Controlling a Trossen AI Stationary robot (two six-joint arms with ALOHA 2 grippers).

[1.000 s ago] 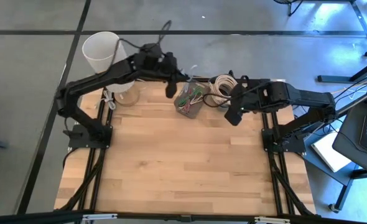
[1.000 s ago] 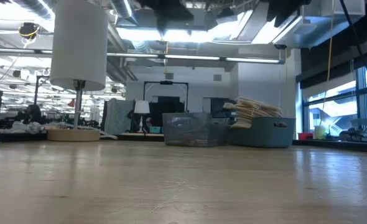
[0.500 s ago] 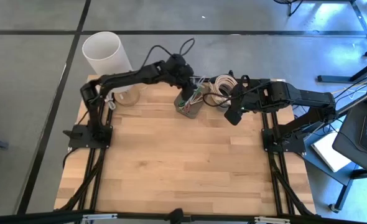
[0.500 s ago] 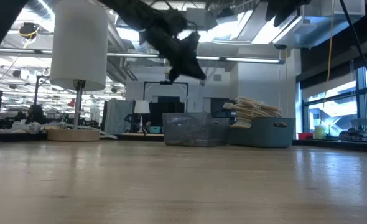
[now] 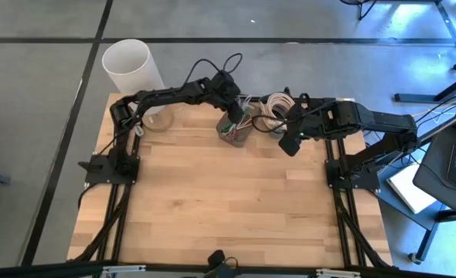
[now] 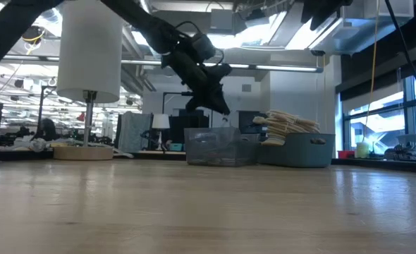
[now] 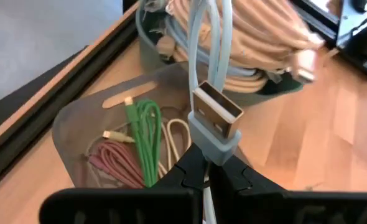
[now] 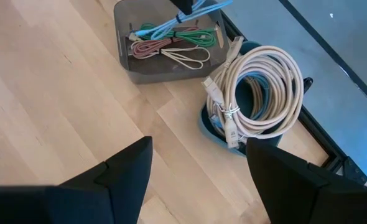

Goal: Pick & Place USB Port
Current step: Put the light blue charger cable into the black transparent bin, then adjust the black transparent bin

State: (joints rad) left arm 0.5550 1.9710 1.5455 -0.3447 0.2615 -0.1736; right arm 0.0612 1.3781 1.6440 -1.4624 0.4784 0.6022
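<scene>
So the pick looks done and we're at the place stage, I'd say: the left gripper [image 7: 207, 167] has its fingers pinched tight on a pale blue USB cable [image 7: 203, 56], right at the collar below the silver USB-A plug [image 7: 217, 112], which sticks up out of the claw. In the overhead view that gripper [image 5: 232, 116] sits at about 12 o'clock on the table, right over the clear smoky plastic tray [image 5: 236, 135] that has green, pink and white cables coiled in it. The blue cable loops back toward the tray; what the next move is and where the cable gets dropped, I can't tell from here. The right gripper [image 8: 196, 158] waits with its fingers spread wide, just toward 1 o'clock, near the grey-blue round tub [image 8: 258, 130] heaped with beige coiled cable [image 8: 258, 87]. Surface is a pale wood butcher-block tabletop [image 5: 228, 201] on a black frame. A tall white cylinder [image 5: 127, 63] stands off the 11 o'clock corner, grey concrete floor [image 5: 35, 93] around, and the low view shows an office-like room behind.
</scene>
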